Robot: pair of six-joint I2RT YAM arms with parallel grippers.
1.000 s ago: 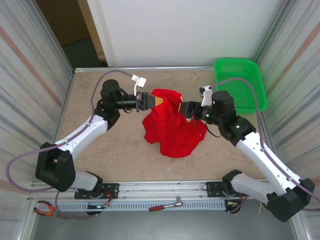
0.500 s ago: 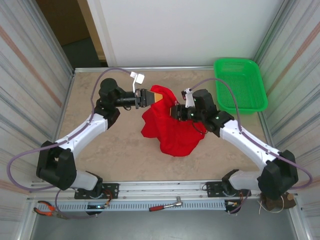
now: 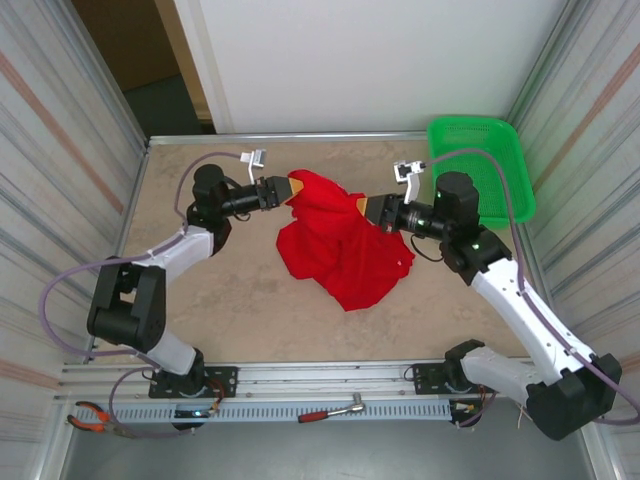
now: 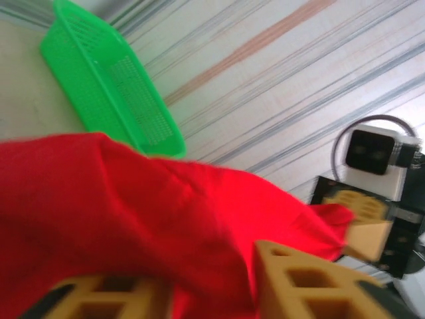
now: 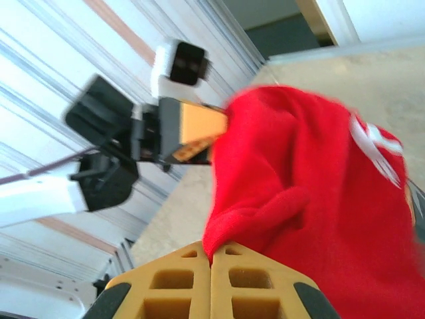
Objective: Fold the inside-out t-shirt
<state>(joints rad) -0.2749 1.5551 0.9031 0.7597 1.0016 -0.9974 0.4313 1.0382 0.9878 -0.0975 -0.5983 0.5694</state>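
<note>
The red t-shirt hangs stretched between the two grippers over the middle of the table, nearer its far edge. Its lower part trails down toward the near right and rests on the surface. The left gripper is opening at the shirt's upper left end. In the left wrist view its fingers stand a little apart with cloth between them. The right gripper grips the upper right end. In the right wrist view its fingers are pressed together on a fold of the cloth, with white lettering showing on the far side of the shirt. A green basket sits at the table's far right corner, well apart from the shirt.

Compared with half a second ago, the right gripper has drawn back toward the right edge and the left gripper toward the left edge. The shirt's top edge is now pulled longer and straighter between them.
</note>
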